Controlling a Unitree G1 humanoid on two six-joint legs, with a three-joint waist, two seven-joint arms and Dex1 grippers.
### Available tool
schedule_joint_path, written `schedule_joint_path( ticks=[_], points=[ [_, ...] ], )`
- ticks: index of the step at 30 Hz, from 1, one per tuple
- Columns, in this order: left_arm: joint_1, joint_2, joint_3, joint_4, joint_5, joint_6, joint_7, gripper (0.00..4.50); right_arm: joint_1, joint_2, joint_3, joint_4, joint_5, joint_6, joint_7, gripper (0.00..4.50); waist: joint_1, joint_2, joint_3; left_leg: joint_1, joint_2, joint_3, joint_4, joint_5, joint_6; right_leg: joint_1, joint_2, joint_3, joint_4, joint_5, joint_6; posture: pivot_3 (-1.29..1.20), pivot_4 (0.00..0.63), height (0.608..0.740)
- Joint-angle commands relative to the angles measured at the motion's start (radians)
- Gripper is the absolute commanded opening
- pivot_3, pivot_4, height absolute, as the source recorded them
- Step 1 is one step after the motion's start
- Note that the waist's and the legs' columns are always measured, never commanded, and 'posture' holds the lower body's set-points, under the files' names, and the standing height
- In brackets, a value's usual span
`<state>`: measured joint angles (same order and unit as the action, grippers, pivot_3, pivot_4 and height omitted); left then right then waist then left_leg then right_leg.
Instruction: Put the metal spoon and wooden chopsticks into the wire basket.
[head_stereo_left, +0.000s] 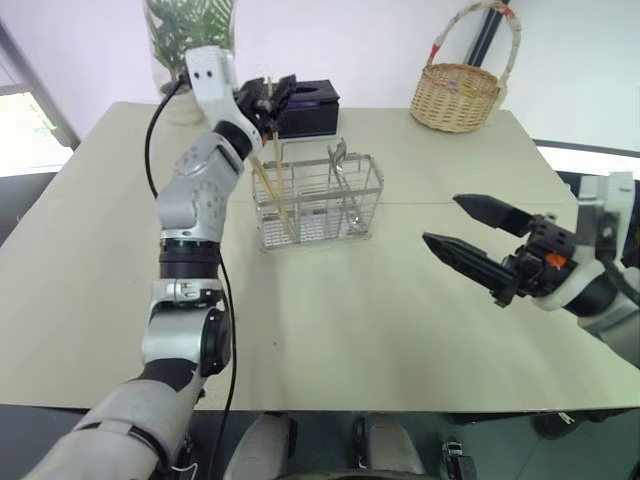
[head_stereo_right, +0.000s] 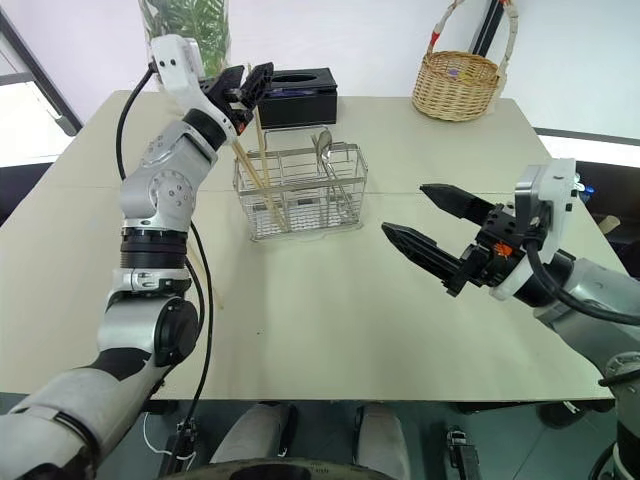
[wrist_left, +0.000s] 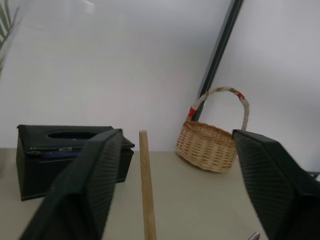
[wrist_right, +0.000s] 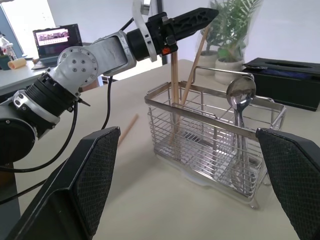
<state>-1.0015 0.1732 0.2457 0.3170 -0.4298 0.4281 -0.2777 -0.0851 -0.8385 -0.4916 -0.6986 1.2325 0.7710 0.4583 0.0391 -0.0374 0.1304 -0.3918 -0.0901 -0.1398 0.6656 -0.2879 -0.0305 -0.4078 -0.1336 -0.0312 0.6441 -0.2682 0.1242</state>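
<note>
Basket (head_stereo_right: 300, 190) sits mid-table, toward the far side, just in front of a black tissue box (head_stereo_right: 297, 97). It is a silver wire rack with divided compartments and a loop handle on top.

Spoon (wrist_right: 240, 107) stands in the compartment at the basket's right end, bowl up, handle down among the wires.

Chopsticks (head_stereo_right: 258, 175): two stand in the left-end compartment, one near upright, one leaning, tops well above the rim. A third stick (wrist_right: 128, 128) lies flat on the table just left of the basket, outside it.

Left gripper (head_stereo_right: 247, 90) hangs above the basket's left end, at the top of the upright chopstick. Fingers spread; in the left wrist view the stick's tip (wrist_left: 146, 185) rises in the gap between the two pads, touching neither. Released, not gripping.

Right gripper (head_stereo_left: 462, 228) hovers over the bare table to the right of the basket, well apart from it, pointing leftward toward it. Fingers wide apart, nothing between them. The right wrist view looks across the table at the basket between its two pads.

Table (head_stereo_left: 330, 330) is pale beige. Wicker basket (head_stereo_left: 458, 92) with an arched handle at the far right corner. Potted plant (head_stereo_right: 185, 30) at the far left, behind the left arm. A laptop (wrist_right: 56, 40) on a desk shows in the right wrist view, beyond the table.
</note>
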Motion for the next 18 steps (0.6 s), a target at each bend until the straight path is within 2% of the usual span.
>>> schedule_joint_path(
  ticks=[1,7,11,14,18],
  points=[
    [-0.004,0.046,0.03,-0.148,-0.037,0.072,0.042,4.47,-0.036,-0.013,0.018,0.028,-0.011,-0.021,0.014,4.5,0.0,0.0,0.0,0.0,0.0,0.0,0.0,0.0,0.0,0.0,0.0,0.0,0.0,0.0,0.0,0.0,0.15,0.65],
    [-0.1,0.163,0.103,-0.263,-0.054,0.294,0.223,4.47,-0.063,-0.005,0.062,0.067,-0.053,-0.035,0.065,4.5,0.002,0.0,0.0,0.0,0.0,0.0,0.0,0.0,0.0,0.0,0.001,0.0,0.001,0.0,0.0,0.0,0.15,0.65],
    [-0.166,0.257,0.177,-0.261,-0.029,0.543,0.391,4.47,-0.068,-0.007,0.108,0.085,-0.115,-0.061,0.135,4.5,-0.001,0.0,0.0,0.001,0.0,-0.001,0.0,0.0,0.0,0.0,0.002,0.0,0.001,0.0,0.0,0.0,0.15,0.65],
    [-0.173,0.228,0.305,-0.226,-0.055,0.795,0.506,4.47,-0.049,-0.023,0.148,0.085,-0.193,-0.093,0.213,4.5,0.001,0.002,-0.001,0.003,-0.001,0.0,0.0,0.0,0.0,0.001,0.002,0.0,0.001,-0.001,0.001,0.0,0.15,0.65],
    [-0.123,0.18,0.392,-0.249,0.019,1.002,0.608,4.47,-0.047,-0.011,0.162,0.107,-0.223,-0.105,0.255,4.5,0.002,0.0,0.0,0.003,-0.001,-0.002,0.0,0.0,-0.001,0.002,0.004,0.0,0.003,-0.001,0.003,0.0,0.15,0.65]
  ],
)
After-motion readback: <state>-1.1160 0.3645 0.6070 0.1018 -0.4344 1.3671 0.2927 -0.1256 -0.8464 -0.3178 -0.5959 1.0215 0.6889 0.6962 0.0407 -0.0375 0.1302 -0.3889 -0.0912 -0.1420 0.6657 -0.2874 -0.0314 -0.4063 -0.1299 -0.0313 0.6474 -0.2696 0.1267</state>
